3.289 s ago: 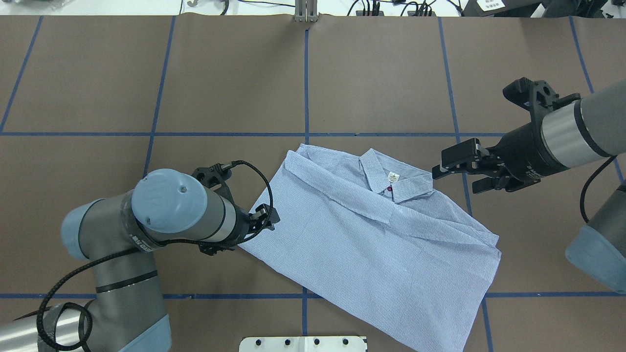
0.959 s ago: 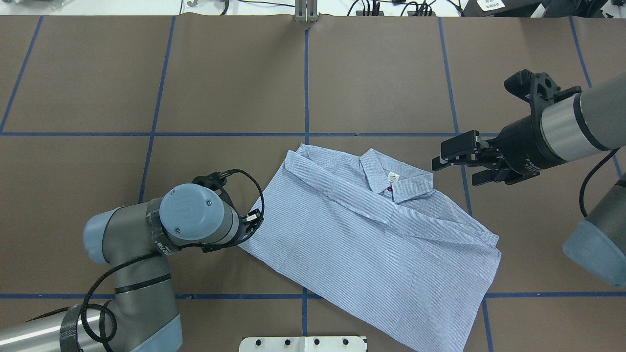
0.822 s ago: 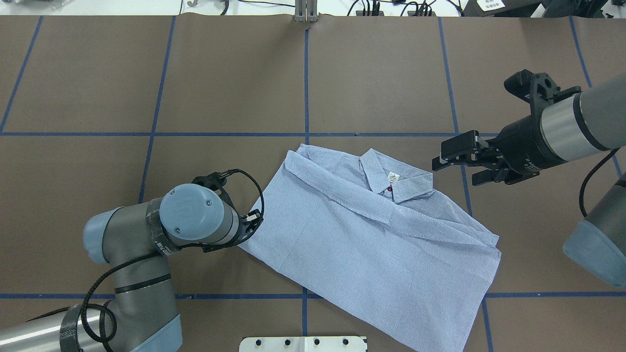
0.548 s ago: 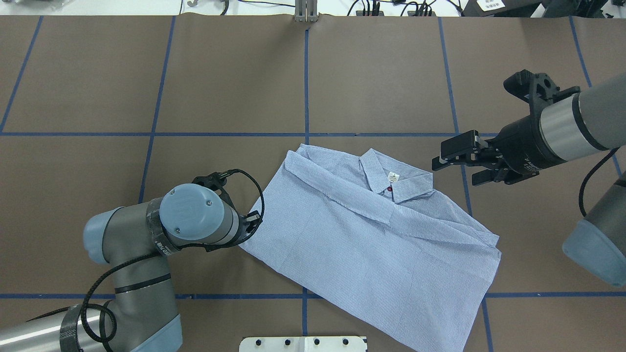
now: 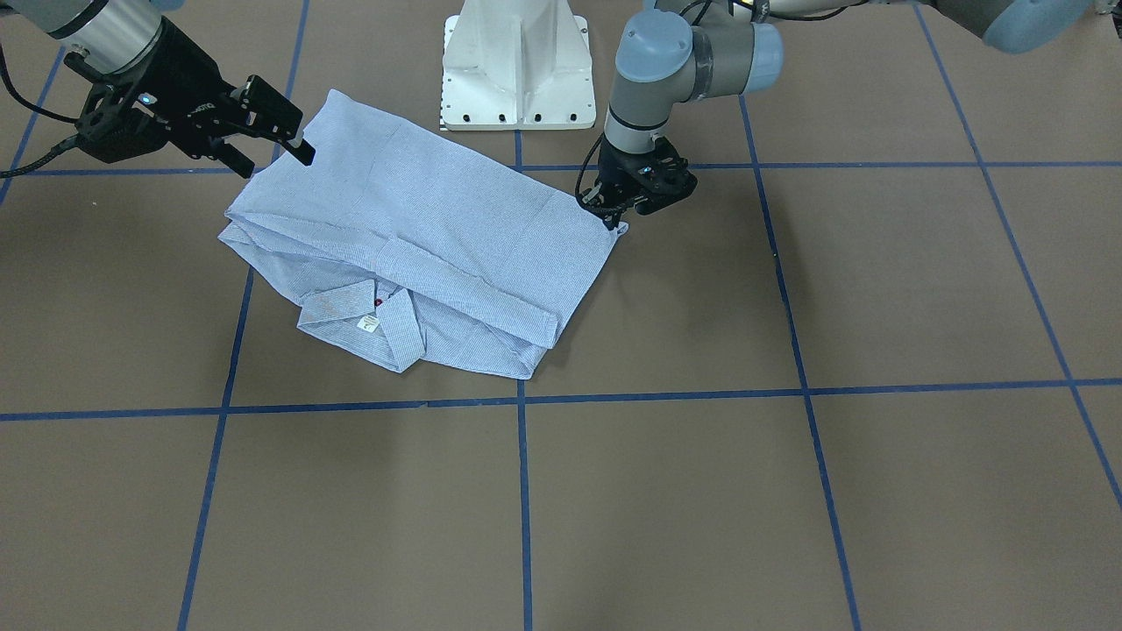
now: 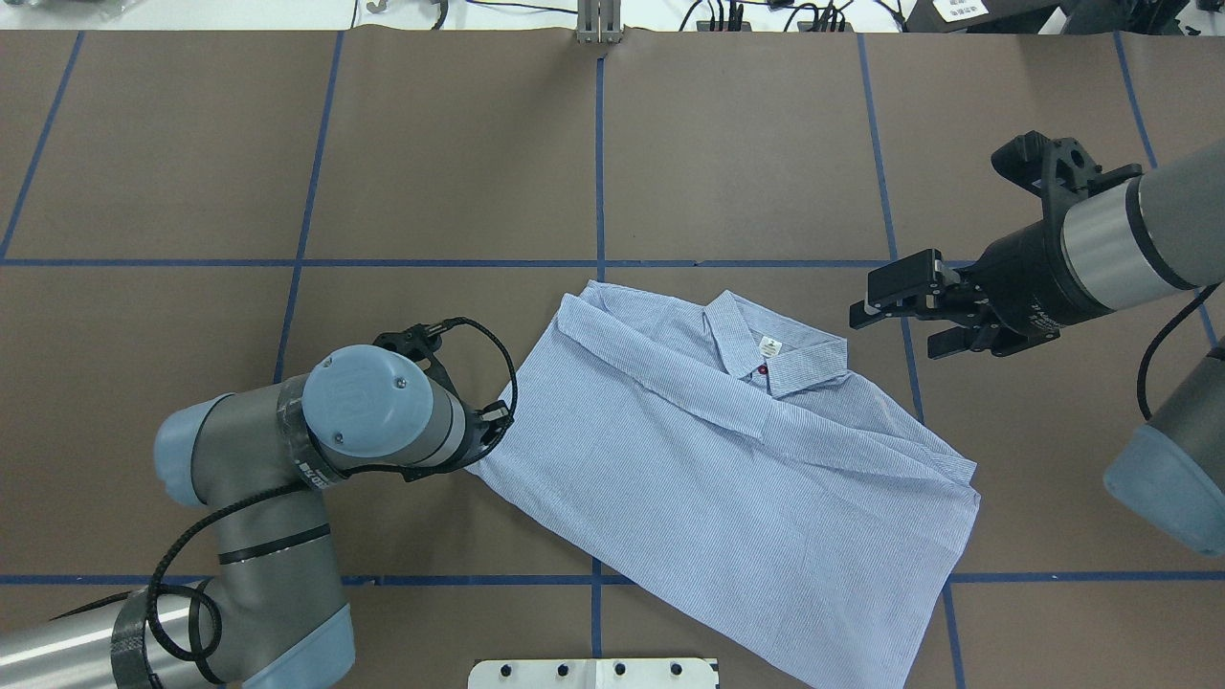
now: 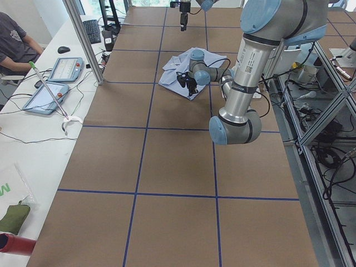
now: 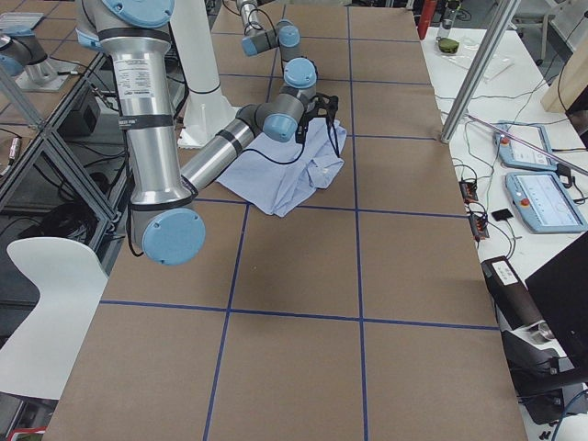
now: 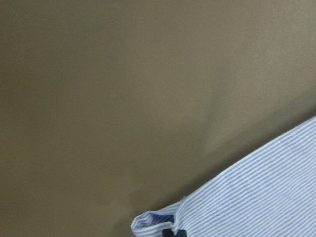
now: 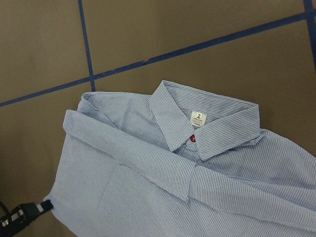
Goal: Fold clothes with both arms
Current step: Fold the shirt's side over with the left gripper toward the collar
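The table (image 6: 459, 144) carries the shirt (image 6: 727, 478) at centre, its long axis running diagonally from far-left to near-right. The left gripper (image 5: 612, 219) is clamped on the shirt's left corner. The right gripper (image 6: 895, 337), jaws apart, hovers beside the collar (image 6: 780, 359) without touching it.

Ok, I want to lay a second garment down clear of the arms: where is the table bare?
Beyond the far blue tape line, the whole row of table squares is bare. It is crowded around the shirt, with the left gripper at its corner and the right gripper, jaws open, beside the collar.
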